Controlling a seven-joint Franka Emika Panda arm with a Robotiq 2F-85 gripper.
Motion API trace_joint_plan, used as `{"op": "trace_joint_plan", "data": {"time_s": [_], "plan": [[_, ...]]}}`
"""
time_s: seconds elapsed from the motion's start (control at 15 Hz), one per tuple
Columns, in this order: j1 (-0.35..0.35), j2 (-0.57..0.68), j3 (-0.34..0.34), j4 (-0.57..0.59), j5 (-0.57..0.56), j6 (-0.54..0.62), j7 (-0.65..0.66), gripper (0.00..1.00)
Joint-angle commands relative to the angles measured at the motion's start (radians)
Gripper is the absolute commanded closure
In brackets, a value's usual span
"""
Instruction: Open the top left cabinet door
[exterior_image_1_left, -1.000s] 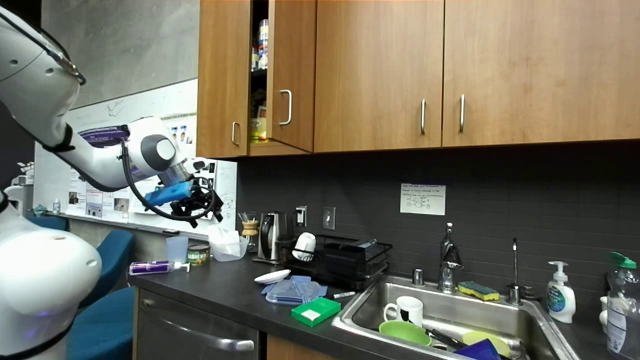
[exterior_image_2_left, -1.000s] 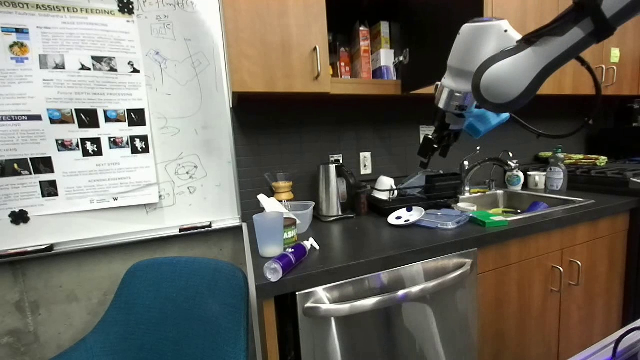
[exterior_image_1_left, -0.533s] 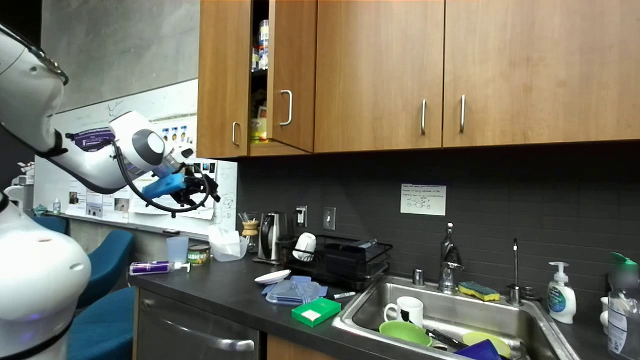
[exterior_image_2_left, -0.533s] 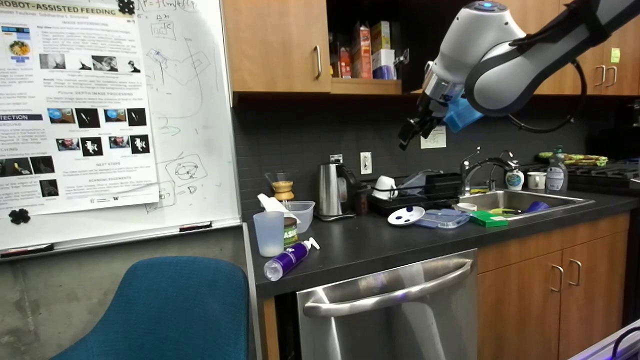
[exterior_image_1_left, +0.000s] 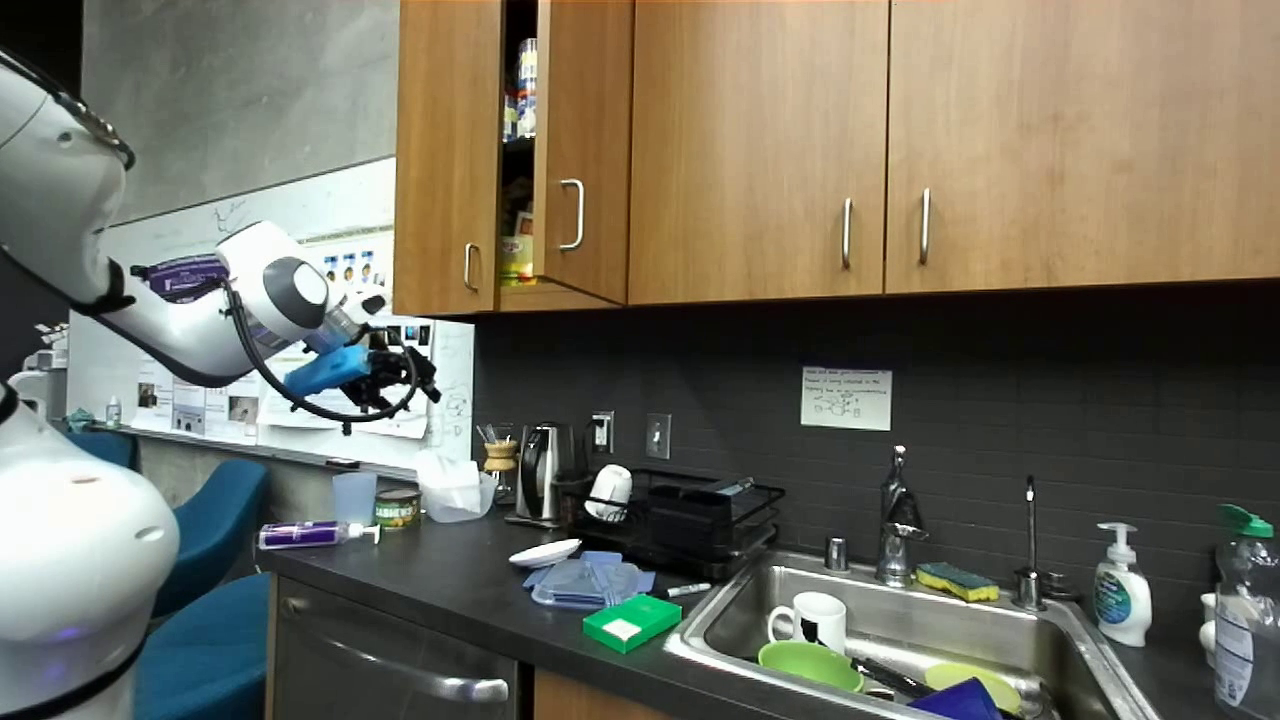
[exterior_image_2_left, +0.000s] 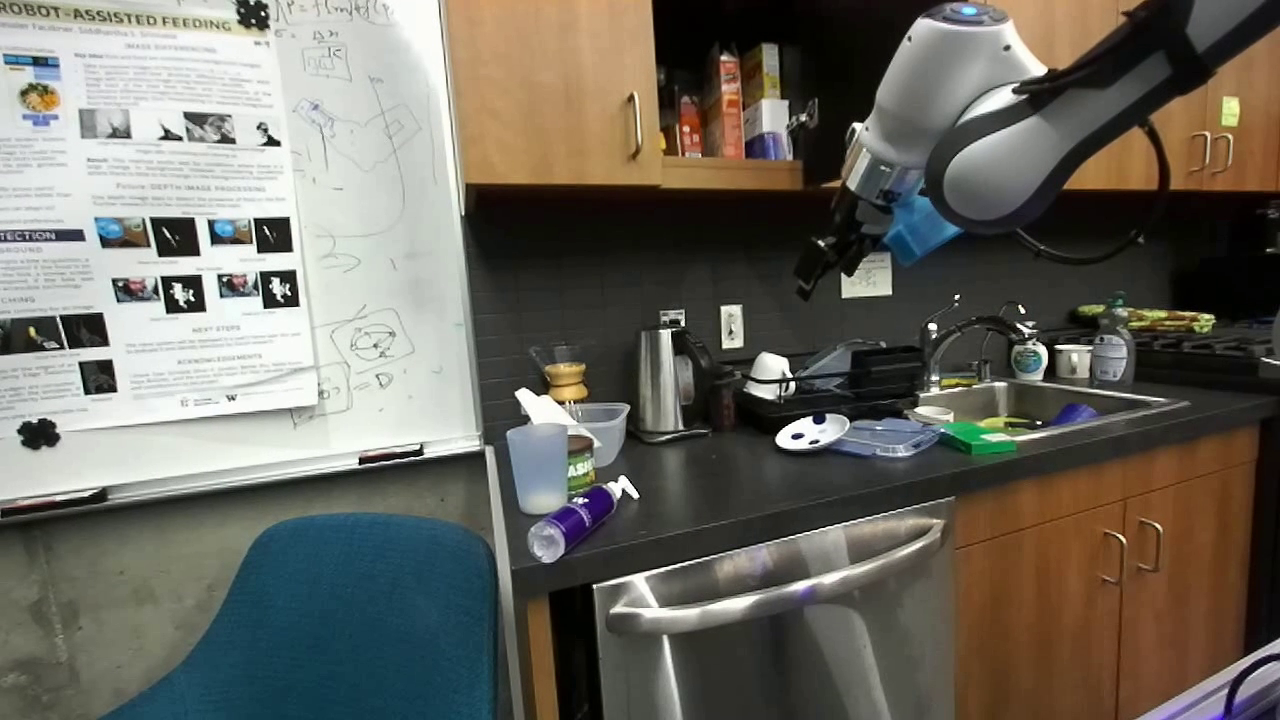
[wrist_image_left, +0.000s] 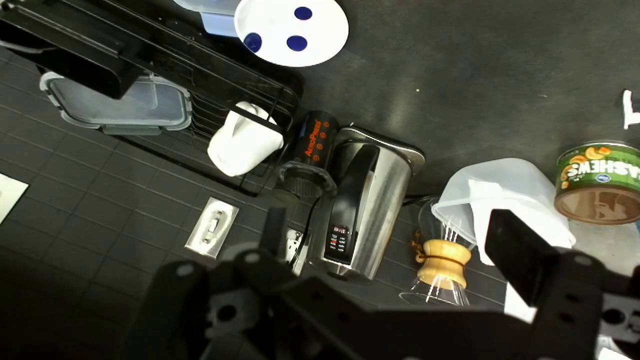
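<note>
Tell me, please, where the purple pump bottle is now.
In both exterior views, the purple pump bottle lies on its side at the left end of the counter, in front of the blue cup and the cashew can.

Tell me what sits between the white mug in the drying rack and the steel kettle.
The wrist view shows a black AeroPress container between the white mug and the steel kettle, plus the wire end of the drying rack.
</note>
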Motion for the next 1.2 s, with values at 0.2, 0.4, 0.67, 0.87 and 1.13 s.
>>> {"op": "trace_joint_plan", "data": {"time_s": [0.2,0.4,0.67,0.87,1.13], "plan": [[-0.006,-0.040,0.030,0.001,-0.007,0.030,0.043,0.00],[-0.005,-0.117,0.058,-0.001,0.004,0.089,0.078,0.00],[-0.057,-0.239,0.136,0.012,0.033,0.184,0.133,0.00],[-0.125,-0.294,0.206,0.073,0.065,0.233,0.127,0.00],[-0.248,-0.357,0.305,0.181,0.086,0.273,0.086,0.00]]}}
